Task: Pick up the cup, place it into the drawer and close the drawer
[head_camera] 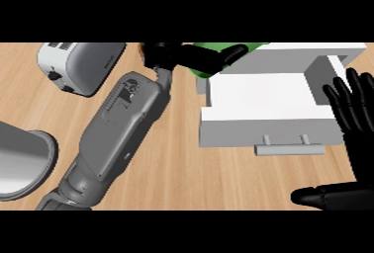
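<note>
1. Two hands show. The left hand (169, 54) is at the view's top, its fingers curled round the green cup (207, 70). The right hand (355, 123) rests spread at the right edge, fingers up.
2. Position of the cup: held at the far left corner of the open white drawer (256, 94), over its rim rather than its middle. The fingers hide much of it, so whether it is upright or tilted cannot be told.
3. Risk one: if let go here, the cup would probably catch the drawer's wall and tip out onto the wooden counter (182, 163).
4. Risk two: a cup left leaning, or standing too tall, may jam against the cabinet housing (321, 52) when the drawer is pushed by its handle (288, 147).
5. Risk three: the left forearm (120, 128) lies between the toaster (76, 64) and the drawer, so a sideways swing could knock either one.
6. Judgement: placing is not yet done, and closing is yet to begin.
</note>
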Tool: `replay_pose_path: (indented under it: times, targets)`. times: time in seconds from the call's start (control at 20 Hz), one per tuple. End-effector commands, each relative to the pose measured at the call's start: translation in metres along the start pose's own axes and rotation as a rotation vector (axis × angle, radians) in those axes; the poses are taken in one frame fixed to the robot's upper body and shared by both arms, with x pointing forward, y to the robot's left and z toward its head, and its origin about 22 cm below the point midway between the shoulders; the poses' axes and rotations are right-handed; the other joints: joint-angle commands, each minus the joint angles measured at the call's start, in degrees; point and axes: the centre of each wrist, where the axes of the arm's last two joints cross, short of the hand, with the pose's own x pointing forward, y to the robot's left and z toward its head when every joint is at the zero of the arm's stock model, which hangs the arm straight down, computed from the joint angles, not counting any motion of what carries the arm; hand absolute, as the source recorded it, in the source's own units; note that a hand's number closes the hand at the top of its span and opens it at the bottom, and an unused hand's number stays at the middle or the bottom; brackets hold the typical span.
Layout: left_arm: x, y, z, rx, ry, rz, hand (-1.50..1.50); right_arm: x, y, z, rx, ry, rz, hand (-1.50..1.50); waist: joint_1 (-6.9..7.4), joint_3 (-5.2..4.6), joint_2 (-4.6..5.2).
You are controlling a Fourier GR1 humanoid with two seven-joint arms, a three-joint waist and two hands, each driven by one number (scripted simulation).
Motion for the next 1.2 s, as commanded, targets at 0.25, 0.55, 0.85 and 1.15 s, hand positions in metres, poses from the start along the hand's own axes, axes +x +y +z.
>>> replay_pose_path:
  times: [0.25,0.55,0.85,1.15]
  targets:
    - [-0.031,-0.015,-0.018,0.039,0.049,-0.066,1.5,0.0,0.008,-0.001,0.001,-0.006,-0.013,-1.5,-1.36,0.0,0.36]
    - [-0.039,-0.025,-0.02,0.008,0.091,-0.087,1.5,-0.012,0.004,-0.017,0.022,-0.009,-0.008,-1.5,-1.1,0.02,0.37]
    - [-0.06,-0.026,-0.008,-0.023,0.124,-0.166,1.5,-0.007,0.02,-0.011,0.044,-0.009,-0.019,-1.5,-3.02,0.03,0.72]
    - [-0.066,-0.026,-0.008,-0.043,0.17,-0.231,1.5,-0.007,0.005,-0.011,0.054,-0.024,-0.015,-1.5,-3.78,0.07,0.91]
